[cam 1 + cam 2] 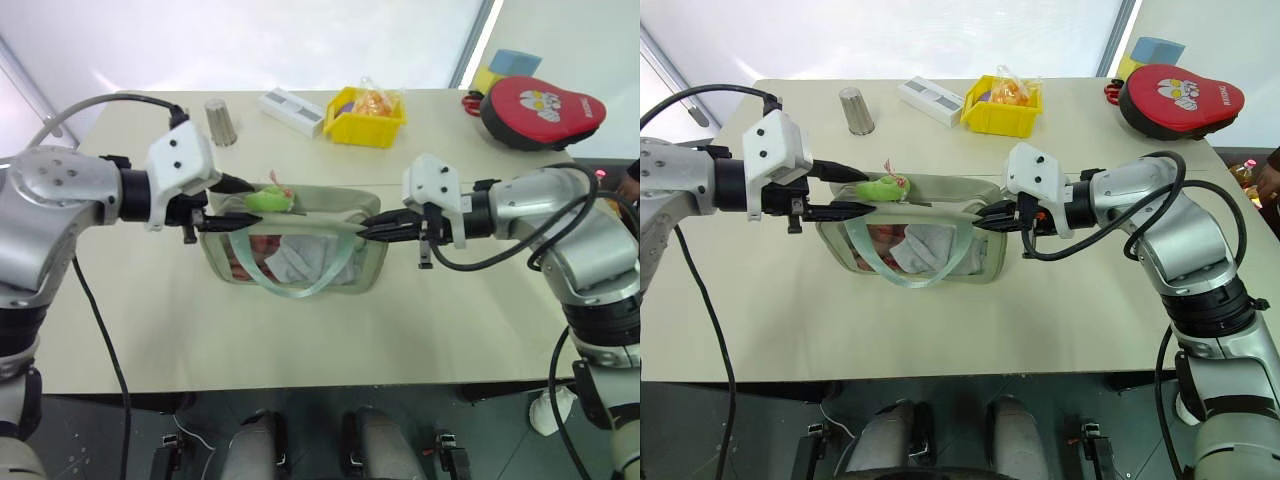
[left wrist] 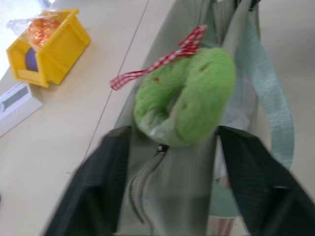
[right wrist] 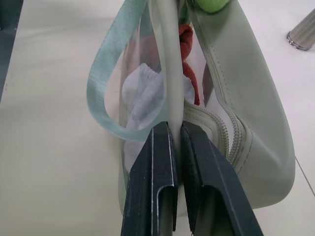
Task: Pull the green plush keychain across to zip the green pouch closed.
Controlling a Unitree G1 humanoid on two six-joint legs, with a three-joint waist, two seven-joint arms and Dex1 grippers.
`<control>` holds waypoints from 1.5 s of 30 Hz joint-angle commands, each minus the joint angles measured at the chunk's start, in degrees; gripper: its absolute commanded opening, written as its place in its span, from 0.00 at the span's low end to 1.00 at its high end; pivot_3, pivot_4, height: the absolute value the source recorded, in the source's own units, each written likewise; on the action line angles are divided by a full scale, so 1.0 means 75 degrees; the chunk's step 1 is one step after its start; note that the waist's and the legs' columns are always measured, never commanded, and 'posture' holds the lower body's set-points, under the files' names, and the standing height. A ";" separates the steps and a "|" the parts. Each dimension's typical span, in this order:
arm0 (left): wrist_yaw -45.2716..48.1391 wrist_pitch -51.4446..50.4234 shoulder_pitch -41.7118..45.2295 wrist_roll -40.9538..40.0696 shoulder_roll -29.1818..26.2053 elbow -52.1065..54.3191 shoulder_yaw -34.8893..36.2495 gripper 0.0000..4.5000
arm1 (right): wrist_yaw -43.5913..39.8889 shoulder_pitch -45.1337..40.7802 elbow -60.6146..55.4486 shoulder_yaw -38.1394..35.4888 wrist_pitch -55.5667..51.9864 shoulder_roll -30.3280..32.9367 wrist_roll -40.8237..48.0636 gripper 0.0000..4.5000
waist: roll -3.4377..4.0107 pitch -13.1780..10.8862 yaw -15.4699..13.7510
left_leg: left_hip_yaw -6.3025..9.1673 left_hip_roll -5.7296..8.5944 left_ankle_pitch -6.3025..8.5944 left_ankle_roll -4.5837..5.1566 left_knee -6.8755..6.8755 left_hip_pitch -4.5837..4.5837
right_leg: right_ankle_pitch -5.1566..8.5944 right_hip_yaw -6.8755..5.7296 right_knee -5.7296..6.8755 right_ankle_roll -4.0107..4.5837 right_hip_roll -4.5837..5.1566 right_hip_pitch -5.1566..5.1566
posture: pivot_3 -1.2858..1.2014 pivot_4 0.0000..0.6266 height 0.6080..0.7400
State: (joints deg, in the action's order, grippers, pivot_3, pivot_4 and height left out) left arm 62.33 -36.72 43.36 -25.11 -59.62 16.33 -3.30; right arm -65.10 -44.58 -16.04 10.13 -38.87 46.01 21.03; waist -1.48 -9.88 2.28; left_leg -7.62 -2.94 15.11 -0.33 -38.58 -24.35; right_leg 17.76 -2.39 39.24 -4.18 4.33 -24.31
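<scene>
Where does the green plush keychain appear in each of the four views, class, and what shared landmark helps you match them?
Left eye view: green plush keychain on the green pouch top, by the left gripper.
Right eye view: same spot.
Left wrist view: centre.
Right wrist view: top edge.
Landmark: mint strap.

The contents of the green pouch [image 1: 295, 245] behind its clear panel were a pale grey cloth and a red cloth. Beyond the pouch, items in the yellow bin [image 1: 366, 128] were a clear bag of orange things and a purple ball. The red case [image 1: 540, 112] print was illegible.
</scene>
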 commanded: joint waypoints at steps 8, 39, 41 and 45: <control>0.0243 0.0496 -0.1700 0.0364 -0.0799 -0.0245 0.0940 0.92 | -0.0035 -0.0200 0.0182 0.0114 0.0273 -0.0156 -0.0100 0.00 | 0.0009 0.0005 0.0009 | -0.0002 -0.0004 0.0001 0.0002 -0.0003 0.0006 | 0.0000 0.0002 0.0003 0.0000 -0.0002 0.0002 | 0.52 0.24 1.00; -0.0092 0.0510 -0.2092 0.0452 -0.0143 -0.0265 0.0909 0.00 | -0.0169 -0.2076 0.0974 -0.0016 -0.0130 -0.0822 0.0182 0.58 | -0.0001 0.0003 0.0015 | 0.0000 -0.0007 0.0010 0.0016 -0.0020 -0.0010 | 0.0000 0.0000 0.0004 0.0000 0.0002 -0.0002 | 0.52 0.24 1.00; -0.0102 0.0463 -0.2087 0.0446 -0.0143 -0.0219 0.0910 0.00 | 0.0280 -0.2359 0.1019 -0.0024 -0.0296 -0.1528 0.0296 0.58 | 0.0001 0.0005 0.0035 | -0.0001 -0.0010 0.0010 0.0016 -0.0021 -0.0007 | 0.0000 0.0001 0.0010 0.0000 0.0001 -0.0002 | 0.52 0.24 1.00; -0.0132 0.0363 -0.2097 0.0415 -0.0148 -0.0108 0.0926 0.00 | 0.0879 -0.2460 0.1132 0.0323 -0.0143 -0.2626 0.0058 0.58 | 0.0001 0.0004 -0.0029 | 0.0000 -0.0003 0.0011 0.0016 -0.0025 -0.0015 | 0.0000 0.0000 0.0019 0.0000 0.0012 -0.0006 | 0.52 0.24 1.00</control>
State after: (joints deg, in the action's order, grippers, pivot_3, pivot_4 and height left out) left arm 61.42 -33.68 27.24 -21.93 -60.07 14.02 2.49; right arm -60.02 -61.99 -6.88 12.64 -40.81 26.89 21.84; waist -1.48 -9.85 2.06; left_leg -7.62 -2.95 15.21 -0.18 -38.83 -24.50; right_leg 17.76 -2.39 39.38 -4.18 4.45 -24.35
